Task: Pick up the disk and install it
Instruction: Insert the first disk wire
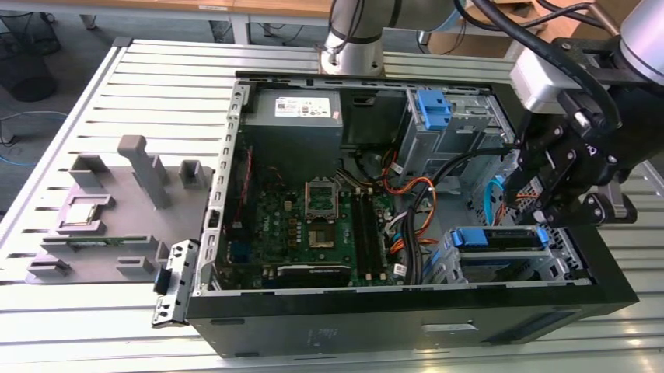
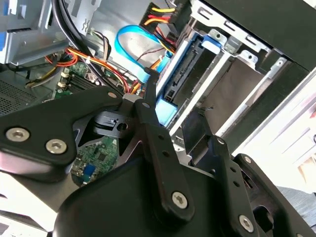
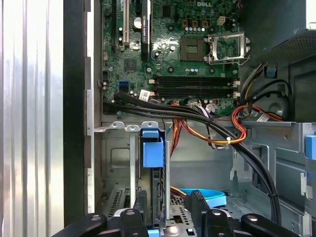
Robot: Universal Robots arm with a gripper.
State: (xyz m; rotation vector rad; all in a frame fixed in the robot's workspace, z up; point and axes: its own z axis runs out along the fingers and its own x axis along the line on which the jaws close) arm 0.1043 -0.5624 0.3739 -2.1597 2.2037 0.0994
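Observation:
The disk (image 1: pixel 498 237), a drive clipped in a bright blue frame, sits in the metal drive cage at the near right corner of the open computer case (image 1: pixel 415 311). In the second wrist view the disk (image 2: pixel 183 69) stands edge-on in its slot. In the first wrist view the disk's blue tab (image 3: pixel 152 150) shows between the cage rails. My gripper (image 1: pixel 548 214) hangs just above that cage. Its black fingers (image 2: pixel 148 106) reach down on either side of the disk's end, and the gripper (image 3: pixel 168 200) stands open, with a gap on one side.
A motherboard (image 1: pixel 322 225) fills the case floor, with black, orange and blue cables (image 1: pixel 415 202) running beside the cage. Another blue bracket (image 1: pixel 431 109) sits in the far bay. A grey fixture (image 1: pixel 104 217) holding a small square chip (image 1: pixel 85 211) stands at the exterior view's left.

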